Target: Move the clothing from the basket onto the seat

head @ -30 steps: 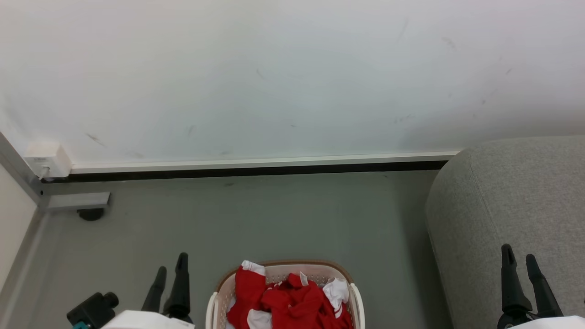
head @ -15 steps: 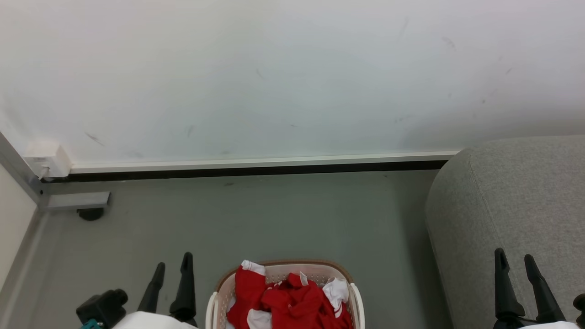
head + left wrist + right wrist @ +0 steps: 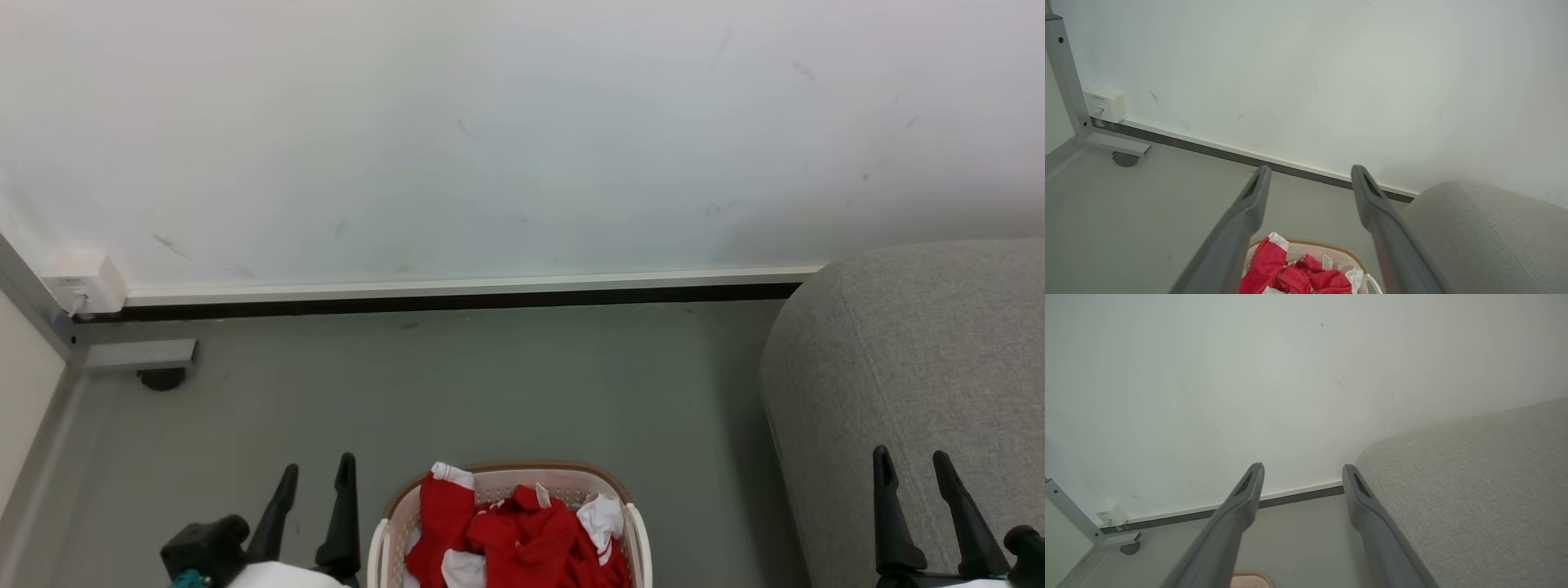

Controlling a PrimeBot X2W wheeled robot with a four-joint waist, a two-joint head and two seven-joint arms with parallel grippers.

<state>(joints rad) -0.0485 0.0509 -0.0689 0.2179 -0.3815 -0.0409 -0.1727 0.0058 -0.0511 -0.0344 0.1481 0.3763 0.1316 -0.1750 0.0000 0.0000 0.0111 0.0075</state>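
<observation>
Clothing: the red clothing (image 3: 510, 535) with white cuffs lay heaped inside the basket (image 3: 377, 545), and 1 white cuff reached up to the far brown rim. No garment was on the seat.
Basket: it stood on the grey floor (image 3: 522, 392), between the 2 arms and near the rounded end of the seat, probably so that either arm could reach it and the carry would be short.
Seat: the grey seat (image 3: 922, 343) was at the robot's right. Its visible surface was bare, so it was free to receive the garments.
Left gripper: the left gripper (image 3: 318, 465) hung above the floor just left of the basket, its 2 fingers spread wide with nothing between them. In its wrist view the heap lay low between the fingers, so I judge it was placed ready for a reach down.
Right gripper: the right gripper (image 3: 910, 454) was over the seat's edge, also wide apart and holding nothing.
Stage: I judge the task was at its start, with no garment lifted yet.
Next need: a descent into the heap and a closing on a thick fold, not on the perforated wall.
Risk: the tangled garments might rise together, or drag the light basket.
</observation>
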